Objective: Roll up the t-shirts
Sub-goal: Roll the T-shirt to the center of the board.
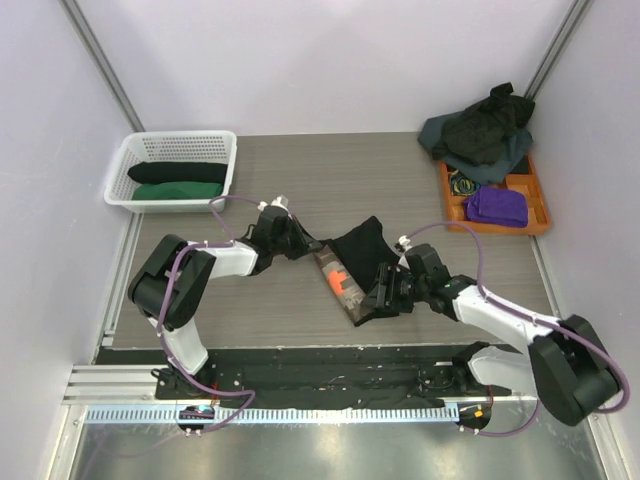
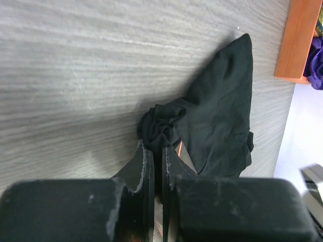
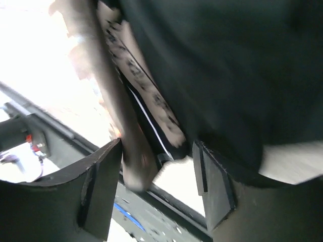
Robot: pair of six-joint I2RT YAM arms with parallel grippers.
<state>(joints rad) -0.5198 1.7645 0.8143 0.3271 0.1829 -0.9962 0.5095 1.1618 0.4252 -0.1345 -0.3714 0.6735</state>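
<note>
A black t-shirt [image 1: 362,247] with an orange print lies partly folded in the middle of the table. My left gripper [image 1: 303,245] is at its left edge. In the left wrist view the gripper [image 2: 156,149] is shut on a bunched fold of the black t-shirt [image 2: 222,111]. My right gripper [image 1: 383,297] is at the shirt's near end. In the right wrist view it [image 3: 156,176] is open, and the printed folded edge of the shirt [image 3: 227,75] hangs between the fingers [image 3: 101,186], ungripped.
A white lattice basket [image 1: 140,150] at the back left holds a black and a green rolled shirt. An orange tray [image 1: 540,205] at the back right holds a purple cloth [image 1: 497,207]. A pile of dark shirts [image 1: 480,135] lies on its far end. The tray's edge [image 2: 295,40] also shows in the left wrist view.
</note>
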